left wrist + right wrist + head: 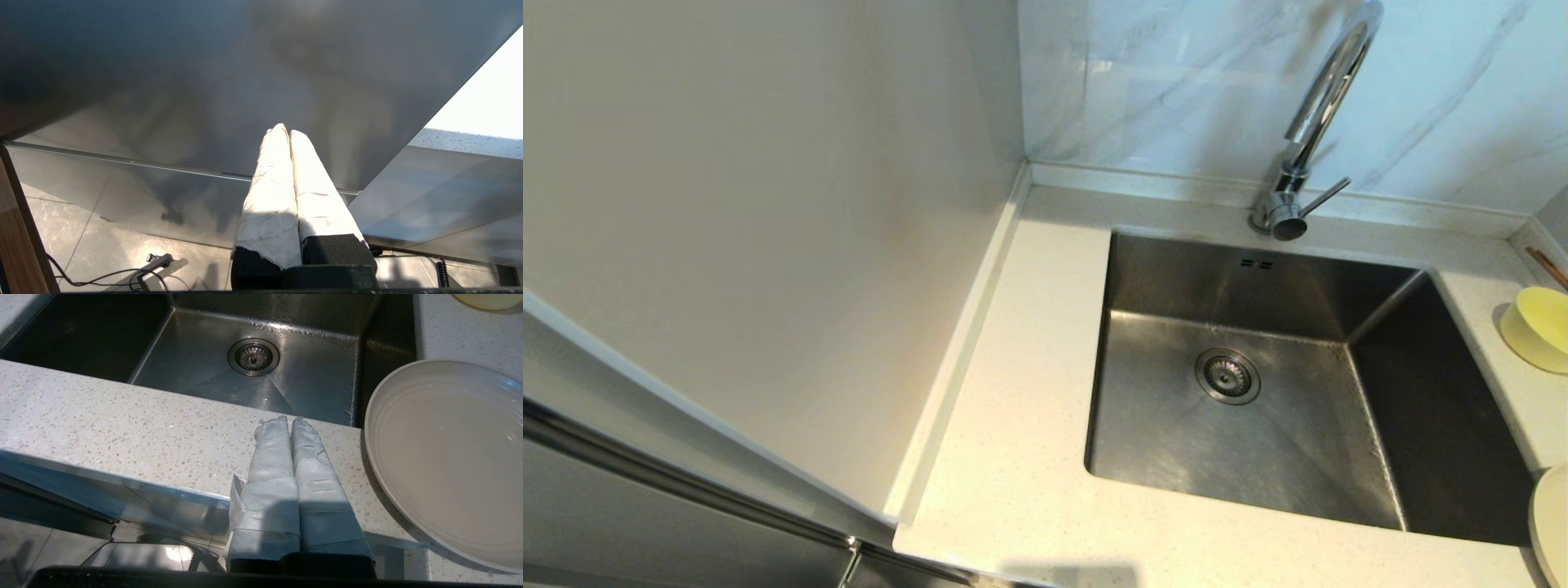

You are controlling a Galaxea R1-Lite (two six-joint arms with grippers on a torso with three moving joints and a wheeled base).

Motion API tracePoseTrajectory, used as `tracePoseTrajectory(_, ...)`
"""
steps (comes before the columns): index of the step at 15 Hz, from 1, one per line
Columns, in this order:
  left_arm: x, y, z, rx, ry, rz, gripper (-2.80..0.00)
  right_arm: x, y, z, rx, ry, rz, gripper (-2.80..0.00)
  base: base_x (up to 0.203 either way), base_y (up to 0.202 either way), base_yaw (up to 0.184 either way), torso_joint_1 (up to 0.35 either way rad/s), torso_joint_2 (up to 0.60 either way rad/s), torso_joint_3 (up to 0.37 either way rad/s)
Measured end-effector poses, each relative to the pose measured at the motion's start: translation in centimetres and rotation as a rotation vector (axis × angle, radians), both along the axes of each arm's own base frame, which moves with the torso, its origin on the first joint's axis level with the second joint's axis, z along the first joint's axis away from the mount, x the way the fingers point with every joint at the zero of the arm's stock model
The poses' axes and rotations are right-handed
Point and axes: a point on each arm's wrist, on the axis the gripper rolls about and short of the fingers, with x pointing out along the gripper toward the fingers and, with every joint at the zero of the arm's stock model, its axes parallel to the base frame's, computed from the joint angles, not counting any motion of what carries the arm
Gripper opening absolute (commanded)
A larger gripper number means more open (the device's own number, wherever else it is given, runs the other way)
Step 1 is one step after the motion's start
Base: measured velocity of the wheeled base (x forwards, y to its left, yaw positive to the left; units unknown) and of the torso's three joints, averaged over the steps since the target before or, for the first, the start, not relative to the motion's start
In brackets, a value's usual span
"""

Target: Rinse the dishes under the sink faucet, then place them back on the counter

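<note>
The pale-yellow bowl [1539, 327] sits on the speckled counter [1013, 457] right of the sink, with the brown chopsticks [1547, 267] lying behind it. A sliver of the cream plate [1553, 523] shows at the front right edge of the head view; in the right wrist view the plate [449, 457] lies on the counter [122, 428] beside my right gripper [288, 419], which is shut and empty over the counter's front edge. My left gripper [285, 130] is shut and empty, parked low against a grey metal panel. The chrome faucet [1311, 122] stands behind the sink. Neither gripper shows in the head view.
The steel sink [1176, 425] has a round drain [1227, 376] and nothing in it. A cream wall panel [768, 245] closes off the left side. Marble tiles [1160, 82] rise behind. Cables lie on the floor [114, 245] below the left gripper.
</note>
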Motion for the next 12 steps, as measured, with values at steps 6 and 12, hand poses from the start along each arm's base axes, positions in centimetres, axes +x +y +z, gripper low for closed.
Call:
tracePoseTrajectory(6,0.00,0.00,0.00,0.000,0.000,0.000,-2.80,0.00,0.00,0.00,0.000,0.000,0.000,-2.80,0.000,0.000,0.000,0.000,0.00,0.000)
tracePoseTrajectory(12,0.00,0.00,0.00,0.000,0.000,0.000,-2.80,0.00,0.01,0.00,0.000,0.000,0.003,-2.80,0.000,0.000,0.000,0.000,0.00,0.000)
